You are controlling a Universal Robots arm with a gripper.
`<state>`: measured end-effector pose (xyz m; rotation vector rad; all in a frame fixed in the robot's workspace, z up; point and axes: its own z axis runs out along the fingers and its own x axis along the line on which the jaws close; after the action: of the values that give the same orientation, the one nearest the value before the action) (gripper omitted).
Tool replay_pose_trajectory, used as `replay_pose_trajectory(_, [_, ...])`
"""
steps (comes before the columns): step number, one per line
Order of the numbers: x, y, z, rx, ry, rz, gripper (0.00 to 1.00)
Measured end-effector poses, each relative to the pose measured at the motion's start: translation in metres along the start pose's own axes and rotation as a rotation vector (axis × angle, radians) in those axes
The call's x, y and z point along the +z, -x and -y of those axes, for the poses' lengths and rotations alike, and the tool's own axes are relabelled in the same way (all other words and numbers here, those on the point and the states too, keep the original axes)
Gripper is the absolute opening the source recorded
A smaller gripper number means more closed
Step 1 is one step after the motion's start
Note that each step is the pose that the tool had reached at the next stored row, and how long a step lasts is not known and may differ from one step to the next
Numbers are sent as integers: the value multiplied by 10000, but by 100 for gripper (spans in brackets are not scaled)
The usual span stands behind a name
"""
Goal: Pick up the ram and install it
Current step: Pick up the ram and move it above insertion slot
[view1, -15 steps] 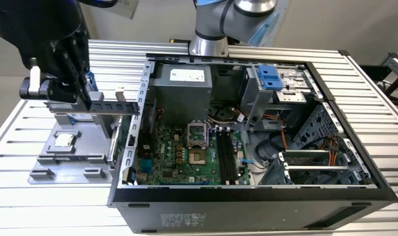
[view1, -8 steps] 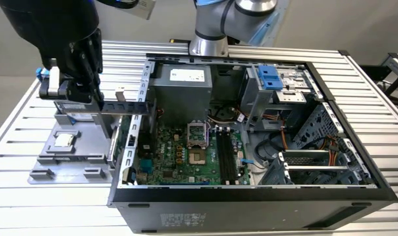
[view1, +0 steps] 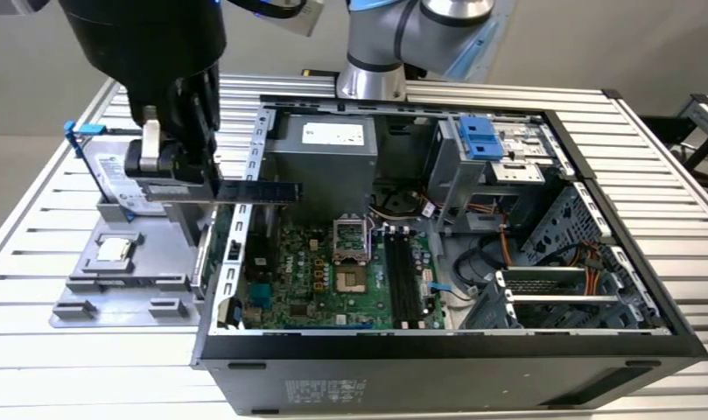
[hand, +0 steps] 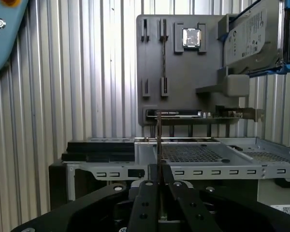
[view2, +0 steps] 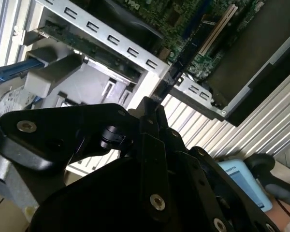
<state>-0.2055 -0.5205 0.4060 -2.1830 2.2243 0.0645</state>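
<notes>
gripper point(hand: 159, 175) fingers pinching ram point(view1: 260, 191) near its middle | ram level, in air, tip over PC case point(view1: 447, 347) wall on exterior view's left | case holds mobo point(view1: 330, 280), PSU point(view1: 325, 153), drive cage point(view1: 494, 153) | grey holder point(view1: 120, 284) beside case: HDD point(view1: 112, 175) in blue-handled frame, CPU chip point(view1: 112, 249), bracketed card point(hand: 183, 114)

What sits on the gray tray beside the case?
A square chip, a blue-handled hard drive and a bracketed card. In the exterior view, the fingers holding the memory stick hide part of the tray.
</notes>
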Motion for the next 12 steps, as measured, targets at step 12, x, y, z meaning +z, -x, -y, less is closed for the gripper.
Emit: replay_pose_trajectory(12, [-4,7,398,0,0,0,0])
